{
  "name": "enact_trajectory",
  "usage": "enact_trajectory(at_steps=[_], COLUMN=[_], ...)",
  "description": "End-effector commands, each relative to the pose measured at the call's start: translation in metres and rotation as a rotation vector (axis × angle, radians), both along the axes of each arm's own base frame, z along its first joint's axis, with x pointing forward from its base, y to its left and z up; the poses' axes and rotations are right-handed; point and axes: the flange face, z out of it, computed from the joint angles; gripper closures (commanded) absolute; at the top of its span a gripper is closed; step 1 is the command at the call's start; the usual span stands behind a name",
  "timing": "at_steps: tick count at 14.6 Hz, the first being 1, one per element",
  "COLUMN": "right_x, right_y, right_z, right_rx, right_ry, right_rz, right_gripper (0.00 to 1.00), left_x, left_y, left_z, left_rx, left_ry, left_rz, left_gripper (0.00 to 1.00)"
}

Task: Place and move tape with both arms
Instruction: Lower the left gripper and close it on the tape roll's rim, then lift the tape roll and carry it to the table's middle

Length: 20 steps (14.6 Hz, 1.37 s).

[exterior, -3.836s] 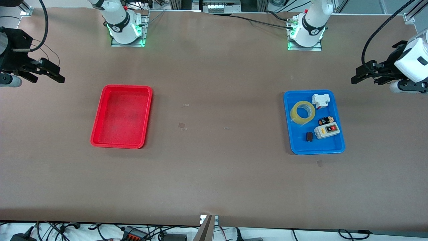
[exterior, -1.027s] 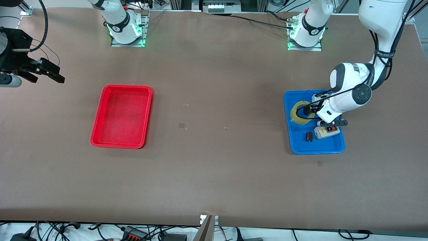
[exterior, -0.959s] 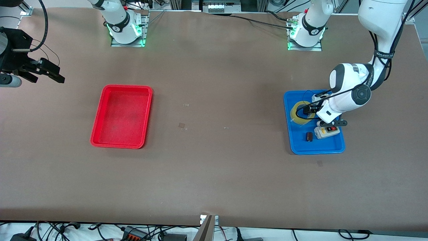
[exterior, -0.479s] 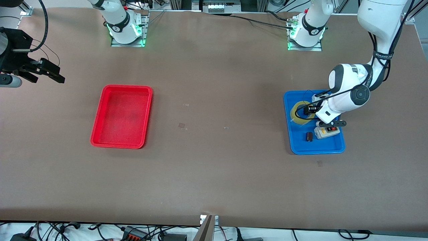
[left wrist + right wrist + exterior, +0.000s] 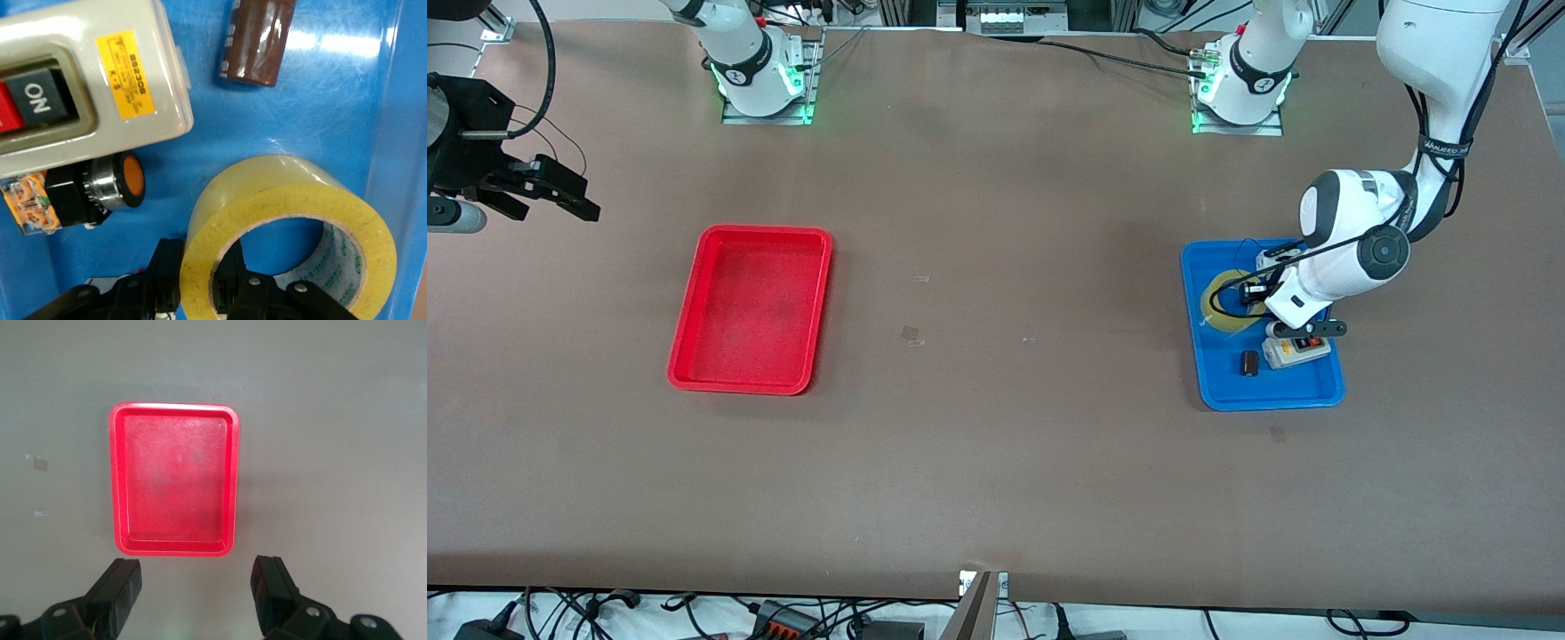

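left gripper pinching tape; switch box "ON"

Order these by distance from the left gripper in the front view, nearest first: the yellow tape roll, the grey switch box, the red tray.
1. Yellow tape roll: gripped by the left gripper, in the blue tray.
2. Grey switch box: same tray, nearer the camera.
3. Red tray: toward the right arm's end.

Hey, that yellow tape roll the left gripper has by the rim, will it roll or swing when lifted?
The tape, pinched through one wall by the left gripper, probably hangs off-centre and may swing. Its round rim likely rolls if released upright.
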Motion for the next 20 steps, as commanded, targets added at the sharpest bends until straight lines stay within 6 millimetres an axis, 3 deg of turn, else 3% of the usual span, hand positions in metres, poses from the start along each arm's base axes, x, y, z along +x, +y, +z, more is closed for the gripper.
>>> enact_trajectory(at_steps=[1, 5, 8, 11, 14, 20], right_x=[0.001, 0.000, 0.000, 0.000, 0.000, -0.001], right_y=[0.003, 0.002, 0.001, 0.001, 0.001, 0.000], right_z=[0.003, 0.003, 0.003, 0.003, 0.003, 0.003], right_rx=[0.013, 0.013, 0.013, 0.014, 0.014, 0.013], right_ry=[-0.002, 0.001, 0.001, 0.003, 0.003, 0.006], right_rz=[0.011, 0.010, 0.008, 0.010, 0.010, 0.007], right_gripper=[0.01, 0.01, 0.01, 0.01, 0.01, 0.01], left_x=[0.010, 0.017, 0.030, 0.027, 0.017, 0.017], left_y=[-0.002, -0.014, -0.049, -0.111, -0.181, -0.324], left_z=[0.020, 0.079, 0.121, 0.134, 0.133, 0.106], left_rx=[0.004, 0.001, 0.004, 0.002, -0.017, -0.083], left_ry=[-0.032, -0.039, -0.049, -0.058, -0.054, -0.001], left_rz=[-0.006, -0.014, 0.020, 0.063, 0.064, 0.107], left_gripper=[0.92, 0.93, 0.93, 0.93, 0.93, 0.92])
